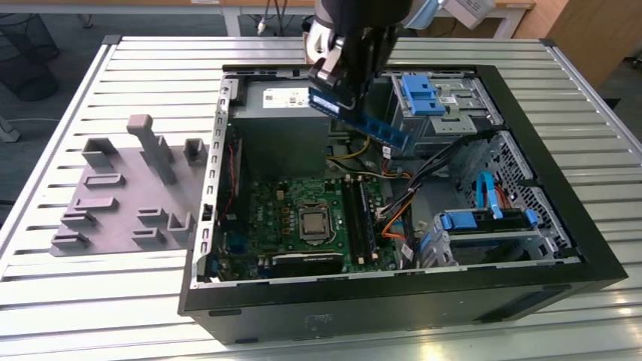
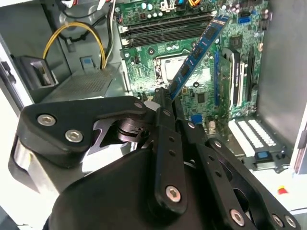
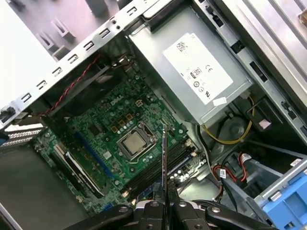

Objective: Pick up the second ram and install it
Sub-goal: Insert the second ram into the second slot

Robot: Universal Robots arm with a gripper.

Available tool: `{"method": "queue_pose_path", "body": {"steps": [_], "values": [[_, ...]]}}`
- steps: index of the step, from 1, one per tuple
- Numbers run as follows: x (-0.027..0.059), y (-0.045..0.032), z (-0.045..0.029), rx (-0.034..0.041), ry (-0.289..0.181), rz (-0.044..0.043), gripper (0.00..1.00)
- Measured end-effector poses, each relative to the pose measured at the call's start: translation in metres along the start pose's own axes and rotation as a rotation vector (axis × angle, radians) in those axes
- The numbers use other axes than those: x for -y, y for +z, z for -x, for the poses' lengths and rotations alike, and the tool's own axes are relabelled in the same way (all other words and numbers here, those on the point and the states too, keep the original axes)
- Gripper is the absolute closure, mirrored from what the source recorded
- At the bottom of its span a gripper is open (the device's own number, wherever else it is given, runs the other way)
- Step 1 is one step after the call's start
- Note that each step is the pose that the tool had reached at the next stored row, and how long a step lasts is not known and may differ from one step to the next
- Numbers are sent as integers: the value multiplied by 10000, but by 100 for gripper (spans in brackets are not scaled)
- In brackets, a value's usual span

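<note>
The second ram (image 1: 369, 125) is a long thin strip, and it hangs tilted over the open computer case (image 1: 522, 274), above the power supply and the motherboard (image 1: 291, 214). My gripper (image 1: 339, 89) is shut on it near its middle. In the second wrist view the ram (image 2: 199, 48) slants out from between the fingers (image 2: 163, 103) toward the board's long black slots (image 2: 165, 29). In the first wrist view the ram (image 3: 163, 163) shows edge-on as a thin line over the slots (image 3: 160, 165), beside the processor socket (image 3: 135, 143).
A grey plastic holder tray (image 1: 120, 195) lies on the slatted table at the exterior view's left. Inside the case are the grey power supply (image 1: 281, 128), blue drive caddies (image 1: 422, 94) (image 1: 482, 219), and loose yellow, orange and black cables (image 1: 396, 210).
</note>
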State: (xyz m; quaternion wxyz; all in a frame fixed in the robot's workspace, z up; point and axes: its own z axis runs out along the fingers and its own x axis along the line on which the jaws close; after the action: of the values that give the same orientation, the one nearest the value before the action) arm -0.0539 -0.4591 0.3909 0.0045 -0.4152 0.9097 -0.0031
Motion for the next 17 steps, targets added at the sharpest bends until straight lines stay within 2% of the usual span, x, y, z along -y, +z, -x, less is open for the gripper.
{"method": "queue_pose_path", "body": {"steps": [17], "values": [[0,28,0,-37,2869,-26,86]]}}
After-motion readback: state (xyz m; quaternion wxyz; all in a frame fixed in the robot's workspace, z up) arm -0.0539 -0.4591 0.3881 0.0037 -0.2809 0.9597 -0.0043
